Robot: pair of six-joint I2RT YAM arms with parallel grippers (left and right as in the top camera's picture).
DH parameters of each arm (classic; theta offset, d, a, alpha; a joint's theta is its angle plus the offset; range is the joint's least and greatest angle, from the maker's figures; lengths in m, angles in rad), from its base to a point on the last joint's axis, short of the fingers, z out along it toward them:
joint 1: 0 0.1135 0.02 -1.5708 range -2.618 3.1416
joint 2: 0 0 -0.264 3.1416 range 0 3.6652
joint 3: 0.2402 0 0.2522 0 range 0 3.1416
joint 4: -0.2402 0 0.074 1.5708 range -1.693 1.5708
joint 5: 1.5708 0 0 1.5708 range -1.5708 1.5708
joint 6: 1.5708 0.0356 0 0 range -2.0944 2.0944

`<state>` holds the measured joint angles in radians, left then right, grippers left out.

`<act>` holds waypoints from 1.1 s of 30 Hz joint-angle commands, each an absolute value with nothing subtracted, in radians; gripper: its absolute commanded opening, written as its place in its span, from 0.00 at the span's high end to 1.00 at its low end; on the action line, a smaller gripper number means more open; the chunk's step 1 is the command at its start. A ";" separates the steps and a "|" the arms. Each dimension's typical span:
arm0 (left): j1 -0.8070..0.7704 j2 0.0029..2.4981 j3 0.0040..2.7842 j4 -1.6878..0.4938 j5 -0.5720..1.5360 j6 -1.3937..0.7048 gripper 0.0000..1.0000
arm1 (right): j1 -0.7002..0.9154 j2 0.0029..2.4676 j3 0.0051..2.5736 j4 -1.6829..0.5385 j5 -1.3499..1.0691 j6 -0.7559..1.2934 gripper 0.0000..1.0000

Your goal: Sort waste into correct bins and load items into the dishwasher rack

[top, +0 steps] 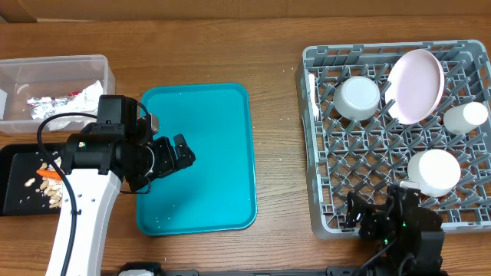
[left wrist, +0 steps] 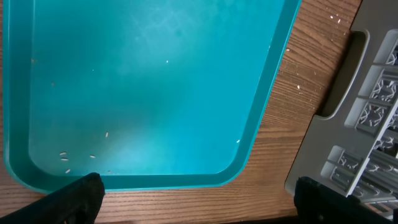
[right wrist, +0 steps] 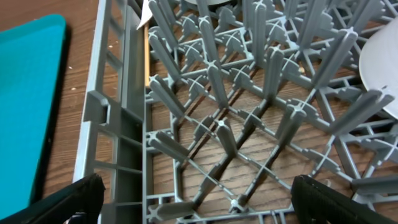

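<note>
1. Only the overhead view shows the sorting: napkin (top: 88, 93) and foil wrapper (top: 47, 100) in the clear tub (top: 57, 65) far left, nuts (top: 47, 192) and carrot (top: 50, 174) in the black tray (top: 15, 157).
2. The rack (top: 322, 192), at right, holds the plate (top: 416, 84), two bowls (top: 358, 97) and the cup (top: 466, 116).
3. The left wrist view adds tiny crumbs (left wrist: 64, 156) on the teal tray (left wrist: 155, 81). The left tool (top: 176, 152) is released above it.
4. The right tool (right wrist: 205, 202) is released over the rack's near edge, and the brown wooden counter (right wrist: 261, 168) shows through the lattice.

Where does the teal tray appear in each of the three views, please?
Overhead: teal tray, left of centre.
Left wrist: teal tray fills most of the frame.
Right wrist: teal tray is a sliver at the left edge.
Shared landmark: dishwasher rack, on the tray's right in all three.
</note>
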<state>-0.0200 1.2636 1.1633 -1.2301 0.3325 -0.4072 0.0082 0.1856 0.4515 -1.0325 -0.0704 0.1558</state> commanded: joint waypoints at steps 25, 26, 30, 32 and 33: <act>-0.025 1.263 1.161 -1.229 0.329 -0.381 0.00 | -0.062 0.086 0.270 -0.342 -0.251 0.084 0.00; -0.025 1.263 1.161 -1.229 0.329 -0.381 0.00 | -0.069 0.075 0.242 -0.313 -0.273 0.084 0.00; -0.025 1.263 1.161 -1.229 0.329 -0.381 0.00 | -0.075 0.005 0.141 -0.230 -0.290 0.084 0.00; -0.025 1.263 1.161 -1.229 0.329 -0.381 0.00 | -0.076 0.003 0.106 -0.185 -0.290 0.081 0.00; -0.025 1.263 1.161 -1.229 0.329 -0.381 0.00 | -0.079 0.003 0.088 -0.161 -0.290 0.081 0.00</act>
<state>-0.0200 1.2636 1.1633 -1.2301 0.3325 -0.4072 -0.0696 0.0196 0.1207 -0.1986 -0.2569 0.0963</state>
